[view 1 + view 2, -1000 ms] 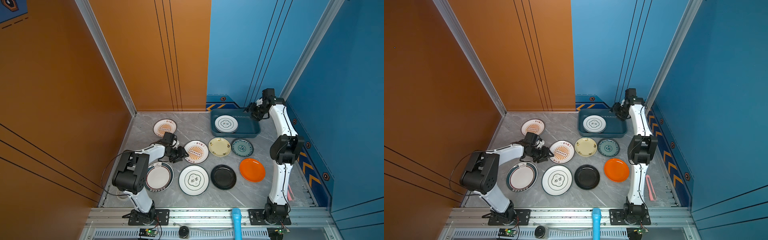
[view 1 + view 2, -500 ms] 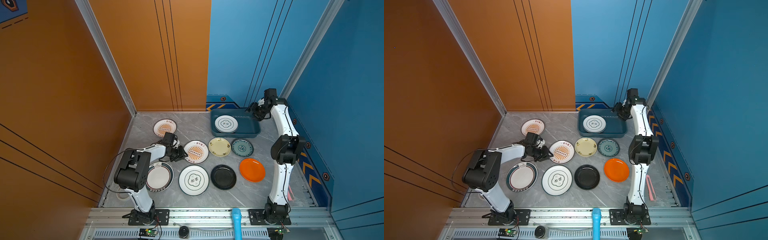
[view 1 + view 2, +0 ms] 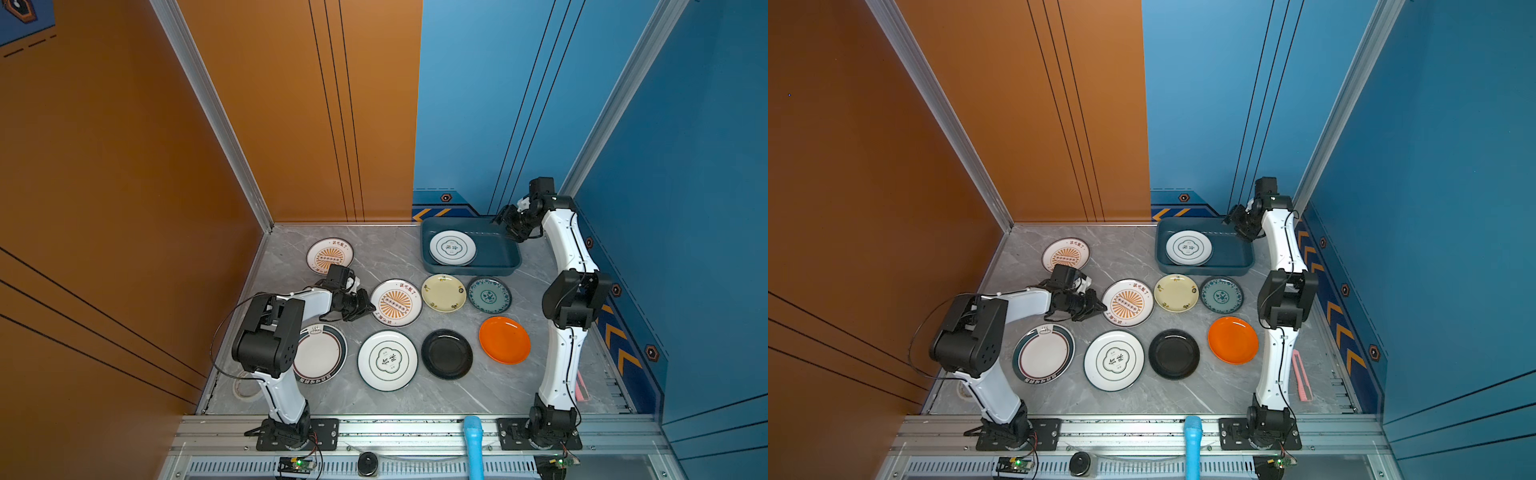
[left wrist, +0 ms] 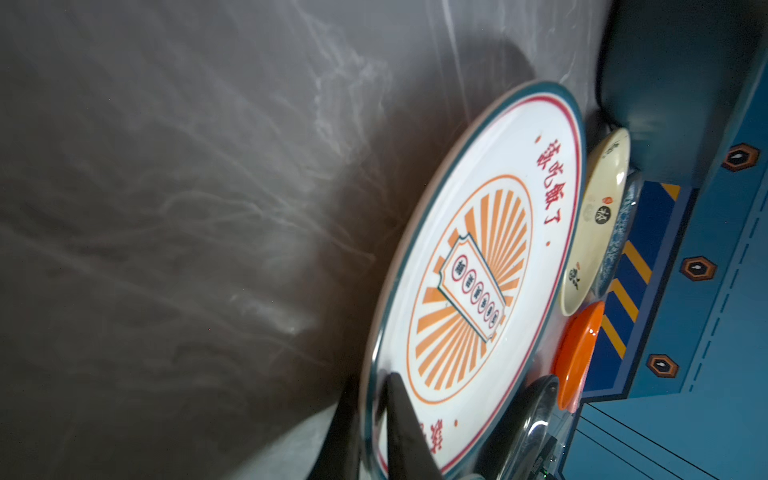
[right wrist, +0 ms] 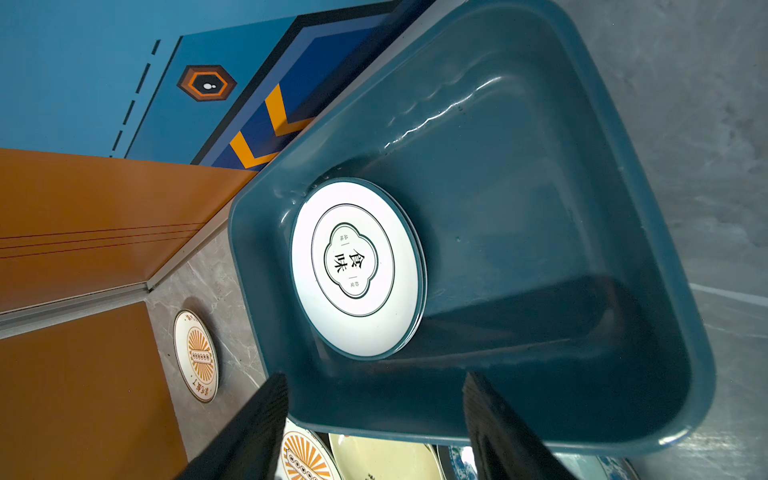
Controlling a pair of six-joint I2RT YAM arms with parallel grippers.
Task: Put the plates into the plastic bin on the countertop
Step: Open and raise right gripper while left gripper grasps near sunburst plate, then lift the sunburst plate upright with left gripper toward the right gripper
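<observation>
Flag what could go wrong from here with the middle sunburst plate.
1. The left claw pinches only the rim of the middle sunburst plate; it could tilt or slip when lifted.
2. The cream plate lies close beside it and could get nudged.
3. The right claw hangs open at the plastic bin's corner, so the arms might crowd there.
</observation>
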